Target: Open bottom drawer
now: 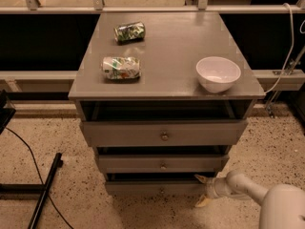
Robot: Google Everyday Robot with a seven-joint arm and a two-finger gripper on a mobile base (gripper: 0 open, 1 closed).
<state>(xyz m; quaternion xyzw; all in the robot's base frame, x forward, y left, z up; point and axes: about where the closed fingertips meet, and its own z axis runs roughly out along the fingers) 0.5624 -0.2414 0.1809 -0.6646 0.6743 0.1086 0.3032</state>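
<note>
The grey cabinet [167,56] has three stacked drawers. The bottom drawer [147,187] is the lowest and shallowest, with a tiny dull knob [162,191]; its front stands slightly out, with a dark gap above it. My gripper [201,191] is at the right end of the bottom drawer's front, low near the floor. Its two tan fingertips [200,178] are spread apart, one above and one below, and hold nothing. The middle drawer [162,164] and the top drawer [164,133] also stand slightly out.
On the cabinet top are a white bowl [218,73] at the right and two crushed cans [121,67] [129,31] at the left. A black cable and bar [44,190] lie on the speckled floor at the left. A railing runs behind.
</note>
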